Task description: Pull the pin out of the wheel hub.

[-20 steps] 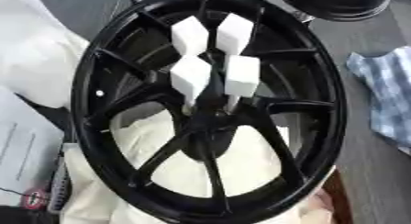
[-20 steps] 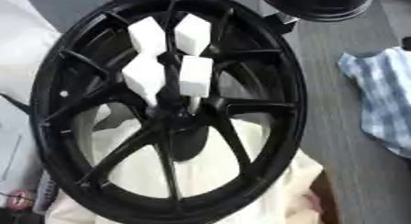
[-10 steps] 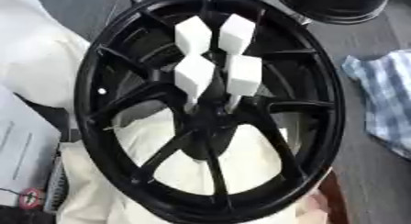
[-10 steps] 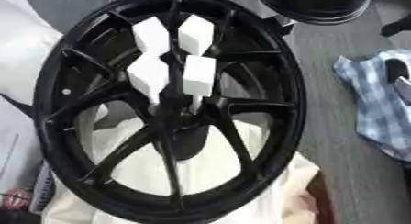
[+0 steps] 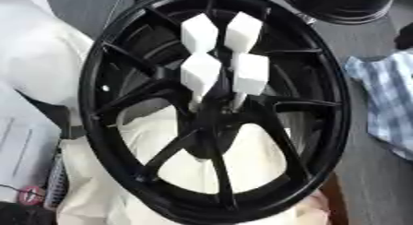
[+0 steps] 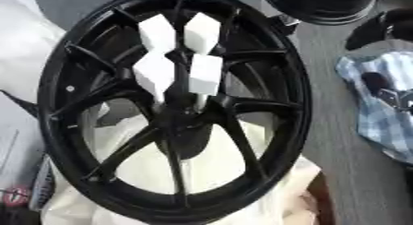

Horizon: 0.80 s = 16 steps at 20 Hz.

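Observation:
A black spoked wheel hub (image 5: 95, 104) fills most of both views, lying on pale sheeting. From its centre (image 5: 211, 115) stand several pins with white block-shaped heads: two farther ones (image 5: 200, 32) (image 5: 243, 31) and two nearer ones (image 5: 200, 72) (image 5: 251, 74), each on a thin pale stem. A dark shape with a silver bit, which I take for my right hand (image 6: 380, 88), shows at the right edge over a checked cloth, well apart from the pins. My left hand is in no view.
A blue-and-white checked cloth (image 6: 375, 125) lies right of the wheel on the grey surface. Another black round part (image 5: 339, 5) sits at the top right. Pale sheeting (image 5: 32, 67) spreads to the left, with a small red thing (image 5: 31, 195) at the lower left.
A dark shape has come in at the right edge over the checked cloth. The wheel and its pins stand as before.

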Each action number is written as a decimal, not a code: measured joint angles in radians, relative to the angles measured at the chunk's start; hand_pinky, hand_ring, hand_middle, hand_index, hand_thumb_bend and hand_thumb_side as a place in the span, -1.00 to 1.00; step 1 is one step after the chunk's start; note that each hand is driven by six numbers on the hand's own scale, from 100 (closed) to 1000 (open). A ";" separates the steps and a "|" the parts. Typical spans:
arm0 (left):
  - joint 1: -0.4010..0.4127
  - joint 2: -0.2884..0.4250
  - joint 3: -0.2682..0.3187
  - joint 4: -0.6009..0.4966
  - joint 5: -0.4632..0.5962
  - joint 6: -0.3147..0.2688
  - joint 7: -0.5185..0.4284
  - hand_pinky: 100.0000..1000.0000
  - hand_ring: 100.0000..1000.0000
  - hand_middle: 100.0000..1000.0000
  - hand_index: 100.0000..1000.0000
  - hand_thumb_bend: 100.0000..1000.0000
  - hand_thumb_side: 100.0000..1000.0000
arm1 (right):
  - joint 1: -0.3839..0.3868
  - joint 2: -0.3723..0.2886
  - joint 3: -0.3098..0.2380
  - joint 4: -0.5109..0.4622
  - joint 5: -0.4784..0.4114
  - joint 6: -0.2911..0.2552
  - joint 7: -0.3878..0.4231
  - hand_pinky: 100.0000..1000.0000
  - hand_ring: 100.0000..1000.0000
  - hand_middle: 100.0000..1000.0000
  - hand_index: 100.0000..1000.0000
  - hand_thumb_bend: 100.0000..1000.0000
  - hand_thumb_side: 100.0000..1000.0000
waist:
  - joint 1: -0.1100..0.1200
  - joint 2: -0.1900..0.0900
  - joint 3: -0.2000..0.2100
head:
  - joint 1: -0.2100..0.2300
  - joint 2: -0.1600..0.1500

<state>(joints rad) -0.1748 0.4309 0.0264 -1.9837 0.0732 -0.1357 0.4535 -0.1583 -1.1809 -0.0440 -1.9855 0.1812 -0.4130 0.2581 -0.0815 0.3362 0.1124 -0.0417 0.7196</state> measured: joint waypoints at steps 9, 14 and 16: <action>-0.009 0.000 -0.010 0.000 0.005 0.001 -0.012 0.60 0.27 -0.01 0.50 -1.00 0.42 | -0.077 -0.019 0.058 0.000 -0.038 0.008 0.055 0.73 0.65 0.43 0.56 -1.00 -0.74 | -0.002 0.000 0.015 | -0.014 0.001; -0.011 0.000 -0.012 0.000 0.010 0.001 -0.018 0.60 0.27 -0.01 0.50 -1.00 0.42 | -0.130 -0.020 0.095 0.000 -0.087 0.048 0.076 0.74 0.65 0.42 0.55 -1.00 -0.74 | -0.007 0.000 0.025 | -0.019 0.009; -0.012 0.001 -0.015 0.000 0.013 0.002 -0.020 0.60 0.27 -0.01 0.50 -1.00 0.42 | -0.155 -0.020 0.112 0.000 -0.107 0.061 0.086 0.74 0.65 0.43 0.56 -1.00 -0.74 | -0.008 0.000 0.026 | -0.022 0.009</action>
<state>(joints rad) -0.1871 0.4314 0.0116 -1.9837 0.0859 -0.1334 0.4338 -0.3132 -1.2004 0.0684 -1.9857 0.0747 -0.3517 0.3441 -0.0894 0.3359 0.1386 -0.0636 0.7289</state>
